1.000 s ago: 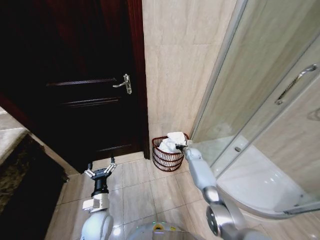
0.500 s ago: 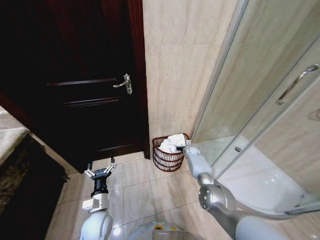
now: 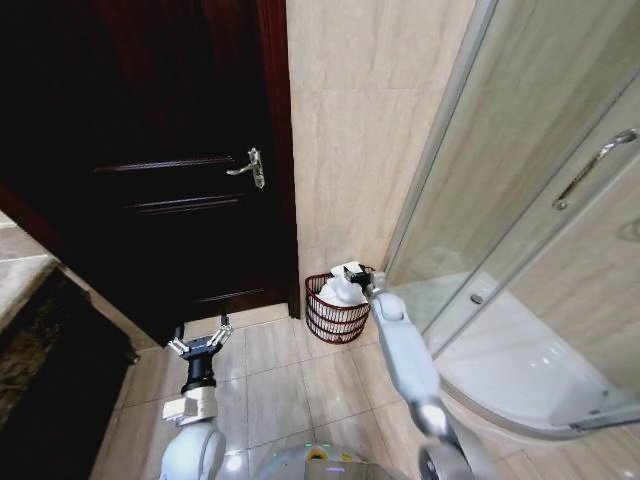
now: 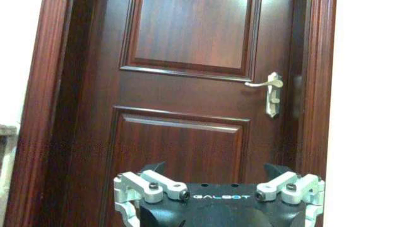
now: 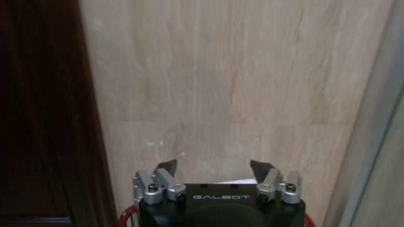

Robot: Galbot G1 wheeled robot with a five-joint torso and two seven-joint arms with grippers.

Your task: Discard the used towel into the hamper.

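Now the white towel [image 3: 341,288] sits heaped in the hamper [image 3: 335,312], which stands on the floor by the tiled wall [image 3: 350,130]. Apparently just above its rim, the right tool [image 3: 358,275] is spread and empty; the left tool [image 3: 200,345] hangs spread before the door [image 3: 160,170].

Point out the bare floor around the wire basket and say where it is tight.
Bare beige tiles lie between the small reddish-brown wire hamper and the parked left gripper, below the dark wooden door. It is crowded at the hamper: white towel, right gripper, glass shower enclosure.
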